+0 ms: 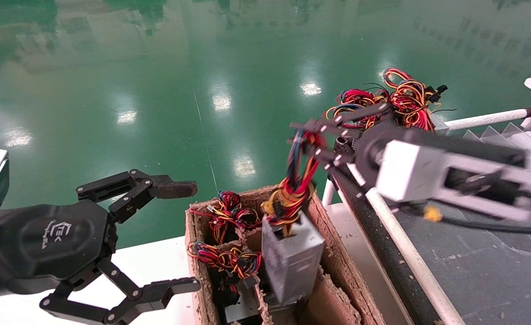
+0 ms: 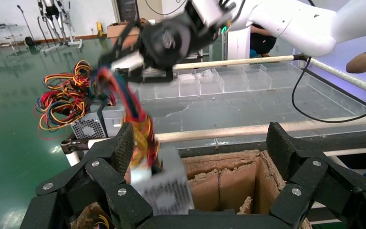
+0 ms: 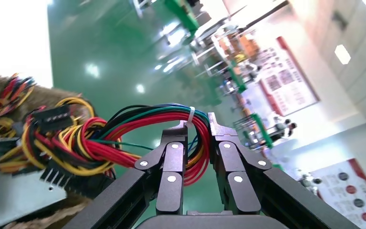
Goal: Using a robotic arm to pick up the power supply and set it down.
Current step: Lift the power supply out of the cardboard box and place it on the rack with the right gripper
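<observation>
While the head view holds steady, you can see the right gripper (image 1: 313, 142) pinched on the wire bundle (image 1: 298, 174) of the power supply (image 1: 292, 262); the grey box hangs below it, tilted, its lower end down among the dividers of the cardboard crate (image 1: 344, 253), just left of the black-topped bench (image 1: 473, 266); the left gripper (image 1: 157, 239) waits on the near left with its fingers spread wide, holding nothing; more wired units (image 1: 396, 101) sit at the far right.

From the left wrist view, the right gripper (image 2: 124, 59) is up high with the bundle (image 2: 140, 124) strung taut beneath it; the perforated box (image 2: 164, 188) dangles over the crate (image 2: 228, 174), and it looks to be swinging.

Over to the right wrist view; the fingers (image 3: 174, 157) are nearly together around the red, yellow and green wires (image 3: 138, 138), close to a white cable tie (image 3: 191, 114).

My read: sheet metal makes that box stiff and fairly heavy; the wires are soft and slick, so they may slide or strain; you'd do better gripping the casing's flat sides.
</observation>
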